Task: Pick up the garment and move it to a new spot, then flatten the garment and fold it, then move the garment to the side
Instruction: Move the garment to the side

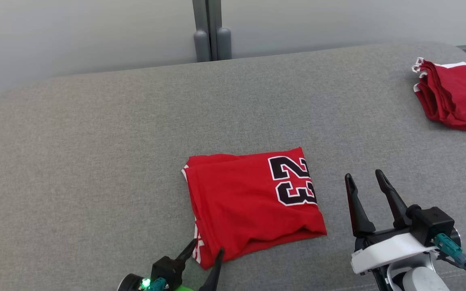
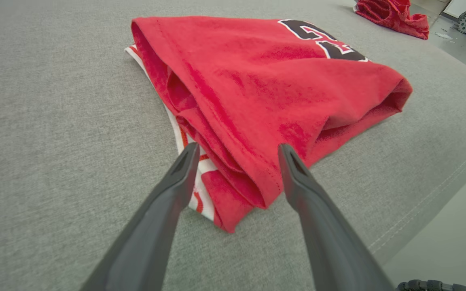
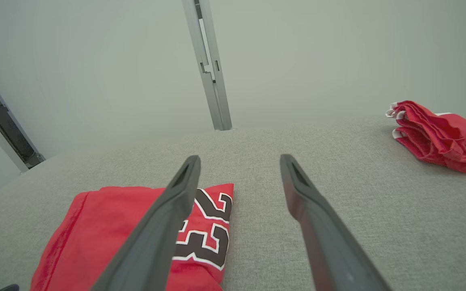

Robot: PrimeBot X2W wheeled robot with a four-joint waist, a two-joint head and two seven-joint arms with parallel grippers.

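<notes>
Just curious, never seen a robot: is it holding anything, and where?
Nothing held: both jaws stand open, the left straddling a corner of the red jersey.

Black "23" on folded red garment (image 1: 253,202).

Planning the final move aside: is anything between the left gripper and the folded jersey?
Nothing visible. The open left gripper has a fingertip either side of the near corner of the folded red jersey. Another red garment lies apart, at the far right.

Garment (image 1: 253,206) on table (image 1: 95,161), heap (image 1: 455,97) far right
</notes>
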